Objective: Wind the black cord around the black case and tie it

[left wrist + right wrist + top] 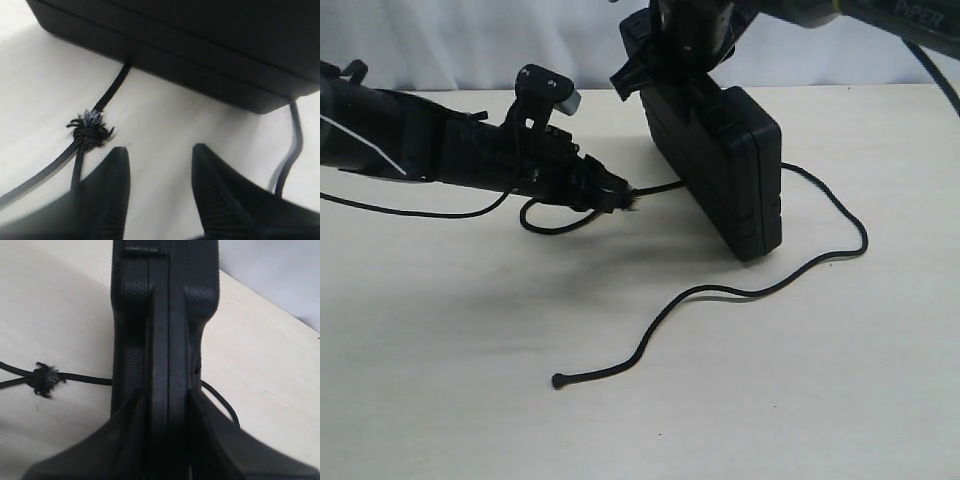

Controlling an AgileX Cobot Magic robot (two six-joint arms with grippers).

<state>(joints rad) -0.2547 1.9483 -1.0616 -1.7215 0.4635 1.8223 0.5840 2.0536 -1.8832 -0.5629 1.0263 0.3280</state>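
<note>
One knobbed tip [558,381] of the black cord [720,292] lies nearest, low and left of centre on the pale surface [440,330], touching nothing else. From there the cord snakes up to the right, bends near the right edge and turns back toward the black case [730,170]. It passes beneath the case, so I'd say one stretch is already laid under it for a first turn.

The case stands on a narrow edge in the middle of the frame, tilted a little. That leaves its broad faces clear for the cord to go round. To its left the cord comes out from beneath and reaches a frayed knot [90,129] with a small loop.

The left hand [160,150] hovers low just beside that knot, fingers spread and holding nothing. The knot lies outside the gap, not in it, and the hand points past it toward the case.

Farthest back, at the top of the frame, the right hand [166,395] is clamped on the case's upper edge. It has a finger on each side of the narrow handle, which props the case upright.
</note>
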